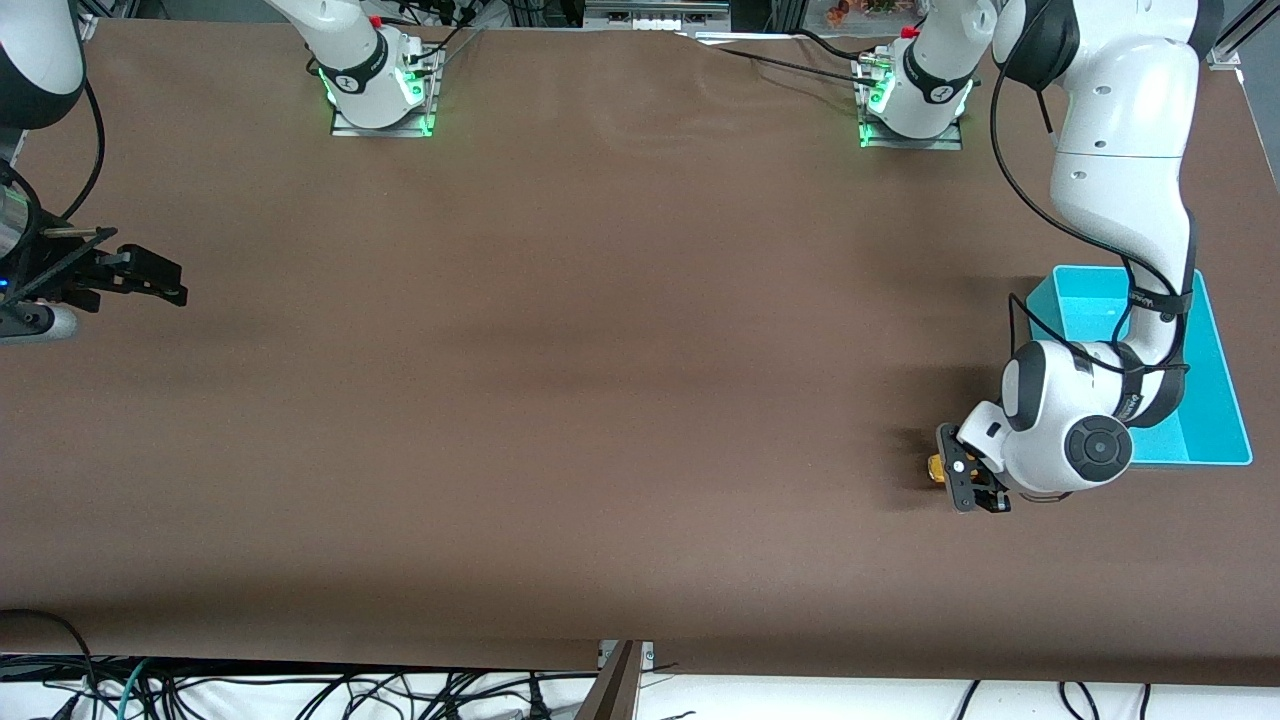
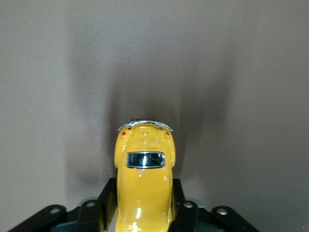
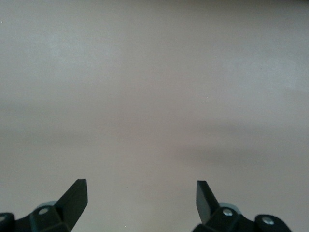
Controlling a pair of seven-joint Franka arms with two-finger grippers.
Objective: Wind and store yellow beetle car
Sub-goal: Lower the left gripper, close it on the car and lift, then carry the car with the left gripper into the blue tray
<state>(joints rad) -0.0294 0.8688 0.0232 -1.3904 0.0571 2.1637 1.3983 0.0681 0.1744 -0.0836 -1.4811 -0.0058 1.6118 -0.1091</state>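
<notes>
Left wrist view, left claw (image 2: 144,212) clamped on yellow beetle car (image 2: 144,179), right claw (image 3: 142,198) apart, waiting.

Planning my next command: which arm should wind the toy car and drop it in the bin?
Left. Its hand is already shut on the car, beside the bin. The right hand waits open at the right arm's end of the table.

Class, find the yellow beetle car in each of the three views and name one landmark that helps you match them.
Front view: yellow beetle car on the table, peeking out at the left hand, beside the turquoise bin.
Left wrist view: car fills the lower middle, clamped between the hand's fingers.
Right wrist view: not in it.
Shared landmark: the brown table.
</notes>
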